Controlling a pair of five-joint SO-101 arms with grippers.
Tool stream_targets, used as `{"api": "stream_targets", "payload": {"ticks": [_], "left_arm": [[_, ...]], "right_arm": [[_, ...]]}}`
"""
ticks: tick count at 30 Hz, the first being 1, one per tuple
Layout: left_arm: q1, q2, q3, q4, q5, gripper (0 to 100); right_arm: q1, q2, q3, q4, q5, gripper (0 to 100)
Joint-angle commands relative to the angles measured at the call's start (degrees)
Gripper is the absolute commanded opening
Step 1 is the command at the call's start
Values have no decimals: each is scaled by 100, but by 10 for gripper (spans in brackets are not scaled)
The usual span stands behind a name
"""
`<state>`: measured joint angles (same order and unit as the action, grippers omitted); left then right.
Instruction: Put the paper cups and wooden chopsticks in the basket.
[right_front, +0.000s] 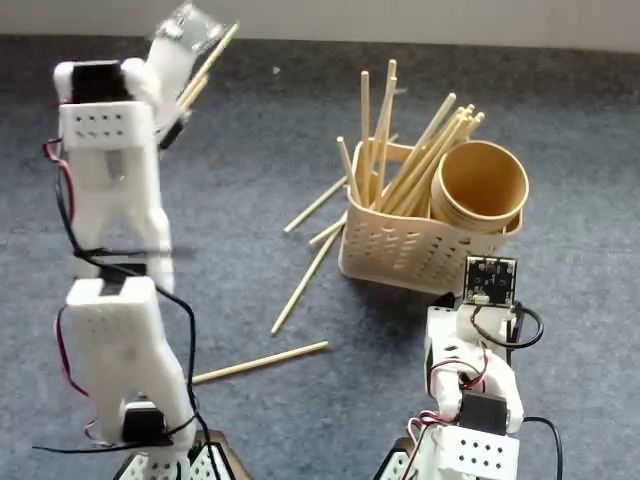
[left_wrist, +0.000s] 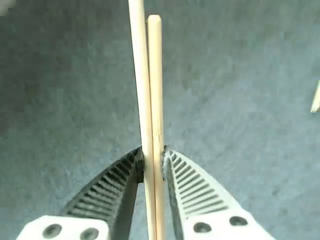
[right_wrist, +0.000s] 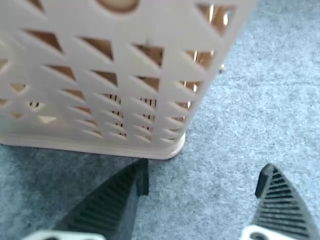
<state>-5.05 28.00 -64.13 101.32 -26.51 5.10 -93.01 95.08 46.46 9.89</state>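
Chopsticks, a pair (left_wrist: 150, 75), are clamped in the left gripper (left_wrist: 152, 155). The jaws pinch both sticks partway along. The sticks lie side by side, touching, with their long ends running out past the fingertips. That gripper is raised over the grey carpet (right_front: 250, 150), well apart from the basket (right_front: 400, 250).

The basket already holds a bundle of chopsticks (right_front: 400, 150) standing on end. The nested paper cups (right_front: 485, 185) sit at the end farthest from the left gripper. I can't spot any cups on the carpet.

Right gripper (right_wrist: 202, 177): jaws wide apart with nothing between them, low over the carpet. The basket's latticed wall is just ahead of its fingertips, not touching.

Loose chopsticks (right_front: 305, 282): I count four on the carpet. Three lie near or against the basket side that faces the left gripper. One stick (right_front: 262, 362) lies apart from them, back toward the left arm's base.

My read is that the cups are done and the chopsticks are partly done. The step in hand looks like carrying the gripped pair to the basket.

The next move calls for:
- swinging the left gripper across until it is above the basket mouth
- tipping the pair so the free ends point down
- aiming at the gap beside the bundle, not at the cups
- opening the jaws only once the tips are inside the rim

One thing to watch is that the long overhang could catch the standing bundle on the way in. After that, four sticks are left to collect.
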Motion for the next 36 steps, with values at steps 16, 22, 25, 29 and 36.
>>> {"api": "stream_targets", "payload": {"ticks": [16,22,25,29,36], "left_arm": [[3231,-646,-1376,-1538,4404,6],[3327,207,-2229,-2189,3965,6],[3582,532,-2703,-2198,3789,6],[3688,910,-3134,-2171,3684,6],[3714,1130,-3134,-1556,3675,11]], "right_arm": [[-4,13,119,-101,-9,336],[-4,13,119,-101,-9,336],[-13,13,119,-101,-9,336],[-13,13,119,-101,-9,336],[-13,13,119,-110,-9,336]]}}
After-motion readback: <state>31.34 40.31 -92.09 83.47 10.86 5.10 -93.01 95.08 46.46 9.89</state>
